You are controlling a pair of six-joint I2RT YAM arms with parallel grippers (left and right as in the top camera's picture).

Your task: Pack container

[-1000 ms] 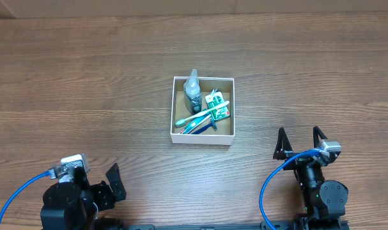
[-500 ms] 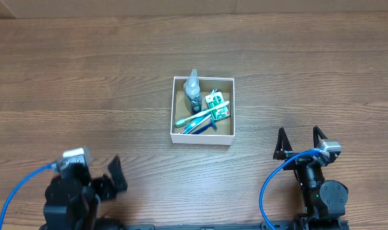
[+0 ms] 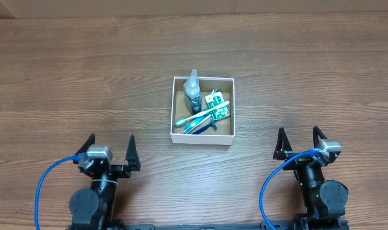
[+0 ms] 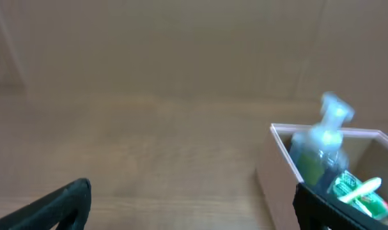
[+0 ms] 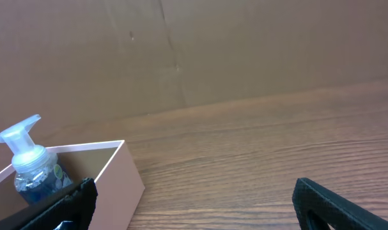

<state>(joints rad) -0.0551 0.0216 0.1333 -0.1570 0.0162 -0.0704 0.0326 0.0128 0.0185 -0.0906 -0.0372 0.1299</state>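
The container [image 3: 202,137] is a small square white-walled box with a brown inside, at the table's middle. In it lie a clear pump bottle [image 3: 192,88], a toothbrush [image 3: 200,115] and a green and white packet [image 3: 217,105]. My left gripper [image 3: 110,145] is open and empty near the front left, well short of the box. My right gripper [image 3: 299,139] is open and empty at the front right. The left wrist view shows the box [image 4: 278,171] and bottle [image 4: 321,144] at the right, blurred. The right wrist view shows the box [image 5: 120,176] and bottle [image 5: 27,166] at the left.
The wooden table [image 3: 85,70] spreads around the box. A brown cardboard wall [image 5: 245,45] stands behind the table's far edge. Blue cables [image 3: 267,191] loop from both arms at the front edge.
The left arm has swung round from a turned-away pose to face the box, with its open fingers pointing forward. The right arm and the box contents have not moved.
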